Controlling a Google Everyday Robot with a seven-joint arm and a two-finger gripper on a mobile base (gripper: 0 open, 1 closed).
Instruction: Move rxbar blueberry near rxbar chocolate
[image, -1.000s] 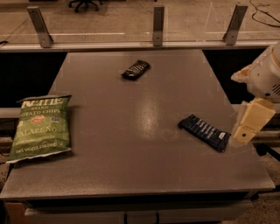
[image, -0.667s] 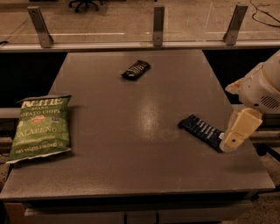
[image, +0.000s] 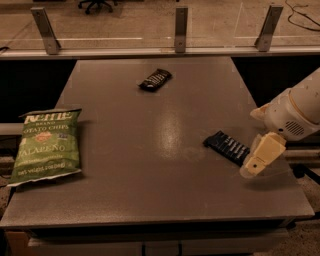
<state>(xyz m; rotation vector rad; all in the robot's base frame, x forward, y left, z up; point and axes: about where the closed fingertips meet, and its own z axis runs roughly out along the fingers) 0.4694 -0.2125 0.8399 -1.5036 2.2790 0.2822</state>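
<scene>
The rxbar blueberry (image: 226, 146), a long navy-blue wrapper with white text, lies flat on the right side of the grey table (image: 150, 190). The rxbar chocolate (image: 155, 80), a shorter black wrapper, lies at the far middle of the table, well apart from the blue bar. My gripper (image: 256, 161) comes in from the right on a white arm and hangs just above the table at the blue bar's right end, covering that end.
A green bag of jalapeño potato chips (image: 46, 143) lies at the table's left edge. A glass barrier with metal posts (image: 181, 27) runs along the far edge. The table's right edge is beside the gripper.
My gripper has moved mainly down, at the right end of the blue bar. The bars and the bag have not moved.
</scene>
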